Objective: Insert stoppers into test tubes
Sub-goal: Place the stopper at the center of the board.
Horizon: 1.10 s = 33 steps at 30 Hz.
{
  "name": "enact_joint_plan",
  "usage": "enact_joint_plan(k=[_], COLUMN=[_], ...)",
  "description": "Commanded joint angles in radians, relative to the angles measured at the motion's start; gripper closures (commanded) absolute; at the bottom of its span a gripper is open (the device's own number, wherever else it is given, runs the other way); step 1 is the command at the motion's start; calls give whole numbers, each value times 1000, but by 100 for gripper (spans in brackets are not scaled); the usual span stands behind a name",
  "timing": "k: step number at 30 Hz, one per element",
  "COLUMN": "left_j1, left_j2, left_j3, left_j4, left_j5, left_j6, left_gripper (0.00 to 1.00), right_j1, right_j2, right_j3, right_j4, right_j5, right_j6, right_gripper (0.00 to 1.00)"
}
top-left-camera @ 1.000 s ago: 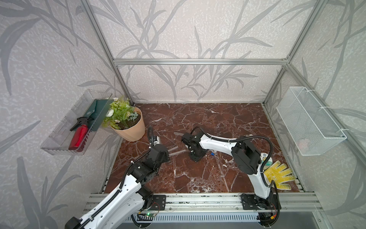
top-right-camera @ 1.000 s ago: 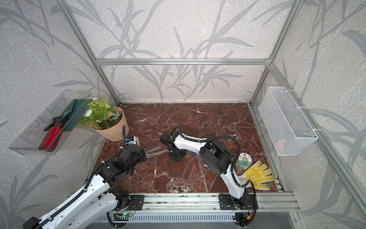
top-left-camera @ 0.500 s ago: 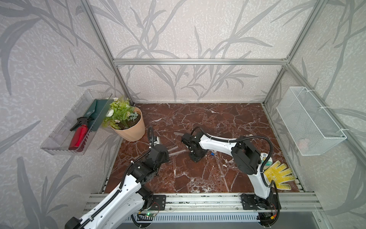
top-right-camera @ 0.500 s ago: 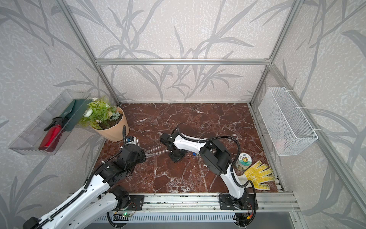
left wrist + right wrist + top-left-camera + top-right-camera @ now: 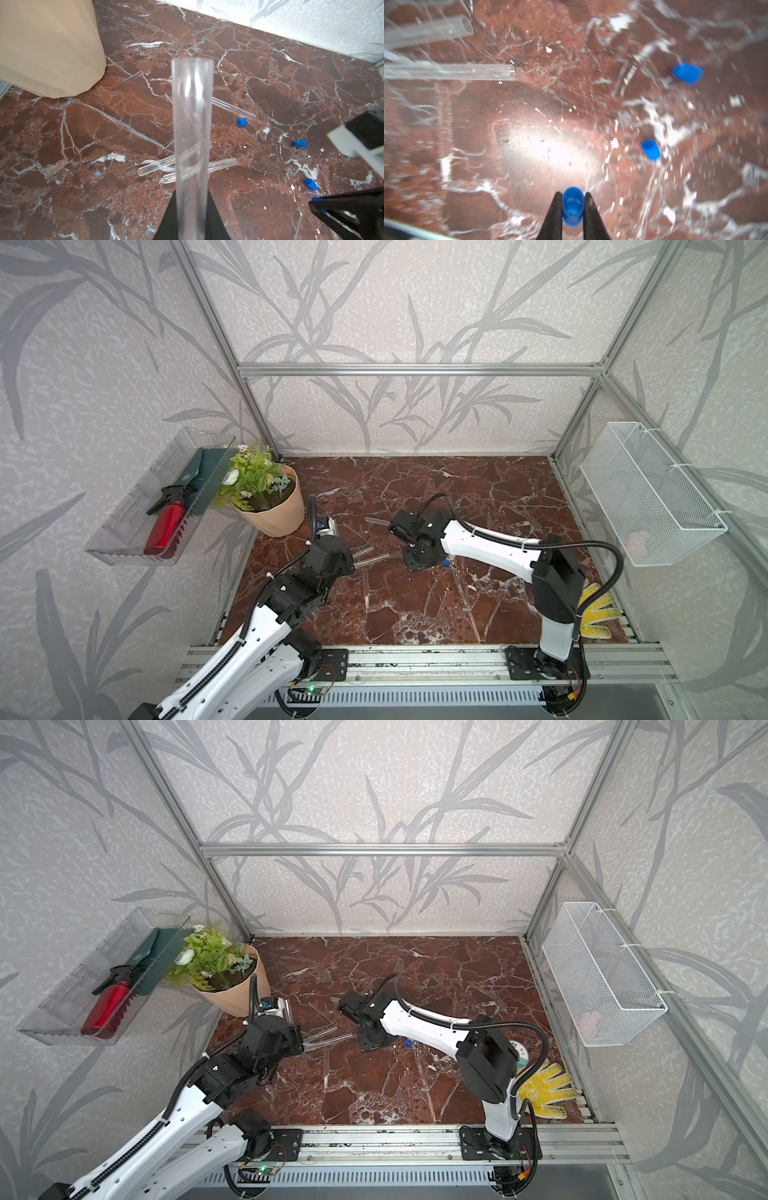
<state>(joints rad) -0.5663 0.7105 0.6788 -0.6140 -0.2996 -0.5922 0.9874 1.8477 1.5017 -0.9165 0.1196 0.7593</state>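
Only wrist views show right pincer (image 5: 573, 195) gripping a stopper (image 5: 572, 208) (left pincer (image 5: 191, 195) clamps a tube (image 5: 192, 124)).

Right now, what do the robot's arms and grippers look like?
Both arms have smooth white shells and chunky black joints: the left arm and the right arm. A black ribbed cable runs along each. The left gripper and right gripper are black, with thin pointed fingers.
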Motion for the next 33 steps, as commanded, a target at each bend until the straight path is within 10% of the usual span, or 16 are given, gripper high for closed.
enact_joint_plan(k=[1, 13, 33], left_j1=[5, 6, 6], left_j2=[-52, -242, -324], left_j3=[35, 12, -26], left_j4=[-67, -154, -218], left_j5=[47, 44, 37], left_j6=[37, 73, -22], left_gripper=[100, 100, 100], right_j1=[17, 27, 11], right_j2=[-94, -64, 39], right_j3=[-120, -272, -341], right_j4=[42, 122, 233], right_j5=[5, -64, -87], right_j6=[403, 1039, 1242], right_gripper=[92, 92, 88])
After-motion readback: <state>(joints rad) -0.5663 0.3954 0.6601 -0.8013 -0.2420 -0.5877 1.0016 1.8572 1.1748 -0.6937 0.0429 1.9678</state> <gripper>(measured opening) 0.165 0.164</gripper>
